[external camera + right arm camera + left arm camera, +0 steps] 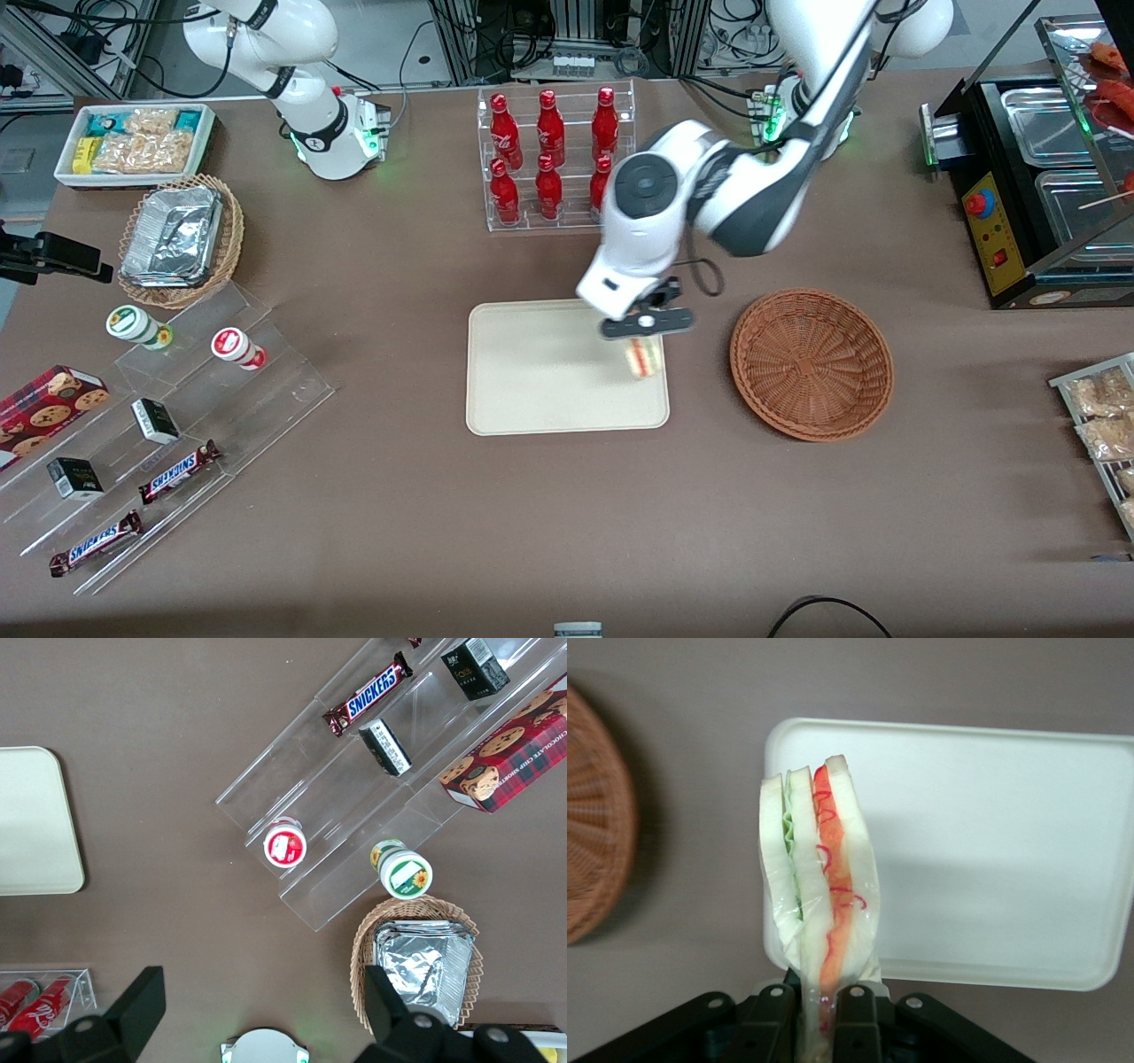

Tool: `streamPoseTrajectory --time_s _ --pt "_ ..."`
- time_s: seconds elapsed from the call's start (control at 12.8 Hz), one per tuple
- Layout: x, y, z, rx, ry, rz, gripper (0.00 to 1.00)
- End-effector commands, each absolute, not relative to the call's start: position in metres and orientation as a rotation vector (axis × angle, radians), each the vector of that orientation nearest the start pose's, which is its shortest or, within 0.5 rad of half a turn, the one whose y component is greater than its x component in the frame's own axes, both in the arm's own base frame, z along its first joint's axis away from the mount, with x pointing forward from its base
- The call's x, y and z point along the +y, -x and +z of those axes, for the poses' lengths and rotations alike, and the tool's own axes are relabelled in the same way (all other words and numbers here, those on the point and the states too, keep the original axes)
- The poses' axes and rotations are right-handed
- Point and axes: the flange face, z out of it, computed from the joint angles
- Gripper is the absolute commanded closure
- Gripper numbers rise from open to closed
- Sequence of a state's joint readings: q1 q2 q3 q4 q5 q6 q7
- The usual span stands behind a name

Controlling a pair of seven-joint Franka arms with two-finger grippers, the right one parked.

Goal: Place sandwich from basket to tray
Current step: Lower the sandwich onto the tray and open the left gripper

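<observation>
The black two-finger gripper (824,1005) clamps the clear-wrapped triangular white-bread sandwich (819,895), showing 1 green and 1 red filling layer; it hangs above the flat cream rectangular tray (549,390).

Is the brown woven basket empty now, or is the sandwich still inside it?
Empty: the basket shows bare weave. The gripper holds the sandwich over the tray.

I see the tool (819,1010), matt black plastic by the look of it, clamped on the sandwich (819,904), whose clear wrap is glossy w/ soft white bread under it. Tray (532,372) looks like smooth matt cream plastic. Basket (811,363) is rough woven wicker, reddish-brown. Bench (532,514) surface is matt brown, cloth-like. Bottles (549,155) are glossy red, in a clear acrylic rack (558,221).
</observation>
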State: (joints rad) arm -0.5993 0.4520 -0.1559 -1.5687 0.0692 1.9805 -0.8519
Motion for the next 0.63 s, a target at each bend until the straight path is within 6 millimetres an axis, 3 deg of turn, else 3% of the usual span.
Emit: streamPoseTrajectory --time_s 0.0,0.16,0.55 --pt "-0.485 -0.516 0.368 -0.109 3.131 0.028 1.0" --pt "-0.51 -0.507 0.343 -0.098 3.147 0.016 1.0" --pt "-0.536 -0.495 0.285 -0.004 3.174 -0.013 1.0"
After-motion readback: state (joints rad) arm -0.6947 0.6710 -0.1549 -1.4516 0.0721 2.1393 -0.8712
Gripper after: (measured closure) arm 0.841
